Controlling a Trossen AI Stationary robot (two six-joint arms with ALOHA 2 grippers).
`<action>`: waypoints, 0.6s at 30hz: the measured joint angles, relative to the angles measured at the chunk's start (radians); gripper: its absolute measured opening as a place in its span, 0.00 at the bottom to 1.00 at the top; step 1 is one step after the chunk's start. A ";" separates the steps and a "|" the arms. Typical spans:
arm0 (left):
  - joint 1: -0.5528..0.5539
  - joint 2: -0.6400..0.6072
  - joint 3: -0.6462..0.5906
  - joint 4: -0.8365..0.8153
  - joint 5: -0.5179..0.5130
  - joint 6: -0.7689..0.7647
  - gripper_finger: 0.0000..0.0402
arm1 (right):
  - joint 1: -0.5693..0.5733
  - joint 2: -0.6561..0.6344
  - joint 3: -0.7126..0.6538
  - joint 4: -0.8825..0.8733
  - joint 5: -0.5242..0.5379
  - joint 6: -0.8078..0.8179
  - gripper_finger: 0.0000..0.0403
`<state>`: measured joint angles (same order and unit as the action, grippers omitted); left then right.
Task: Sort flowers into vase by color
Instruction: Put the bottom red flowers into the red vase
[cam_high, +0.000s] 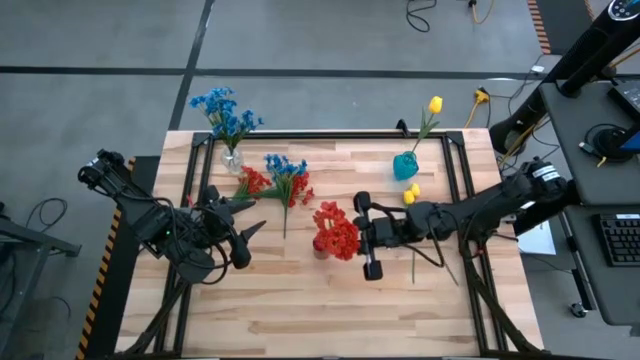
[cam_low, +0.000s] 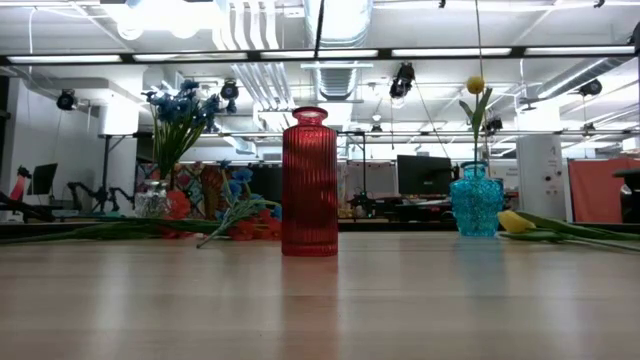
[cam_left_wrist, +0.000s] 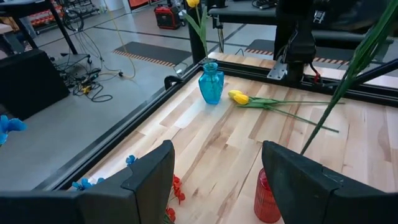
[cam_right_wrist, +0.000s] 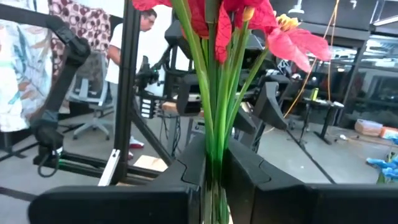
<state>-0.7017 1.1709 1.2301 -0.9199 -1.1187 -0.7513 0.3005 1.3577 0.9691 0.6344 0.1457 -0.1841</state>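
High view first: my right gripper (cam_high: 352, 238) reaches in from the right and sits at mid-table beside the red bunch (cam_high: 336, 232), which covers the red vase beneath it. My left gripper (cam_high: 240, 232) waits at the left side of the table, fingers spread, holding nothing. Loose blue (cam_high: 286, 170) and red (cam_high: 252, 182) sprigs lie near the back left, by a clear vase (cam_high: 232, 160) already filled with blue flowers (cam_high: 225, 110). A teal vase (cam_high: 405, 165) at the back right holds one yellow bud (cam_high: 435, 104), and two more yellow buds (cam_high: 411, 193) lie on the wood just in front of it. Low view: I see the red vase (cam_low: 310, 183) upright at centre, the teal vase (cam_low: 477, 203) to its right with a yellow bud (cam_low: 514, 222) lying beside it, and the clear vase with blue flowers (cam_low: 180, 108) at left. Left wrist view: my two open fingers (cam_left_wrist: 149, 180) frame the table, with the teal vase (cam_left_wrist: 211, 84), a lying yellow bud (cam_left_wrist: 238, 97) and the red vase's neck (cam_left_wrist: 266, 198) ahead. Right wrist view: my fingers (cam_right_wrist: 242, 171) are clenched on a bundle of green stems (cam_right_wrist: 214, 93) carrying red blooms (cam_right_wrist: 292, 40), held upright; a person (cam_right_wrist: 127, 50) stands in the room behind.
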 joint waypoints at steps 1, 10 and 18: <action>0.000 0.000 0.000 0.000 0.000 0.000 0.56 | -0.002 0.011 0.000 0.017 0.000 0.000 0.08; 0.000 0.000 0.000 0.000 0.000 0.000 0.56 | -0.022 0.066 -0.001 0.059 0.003 0.000 0.08; 0.000 0.000 0.000 0.000 0.000 0.000 0.56 | -0.049 0.066 -0.023 0.059 0.004 0.009 0.08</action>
<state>-0.7017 1.1709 1.2301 -0.9203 -1.1183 -0.7509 0.2515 1.4235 0.9463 0.6937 0.1493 -0.1752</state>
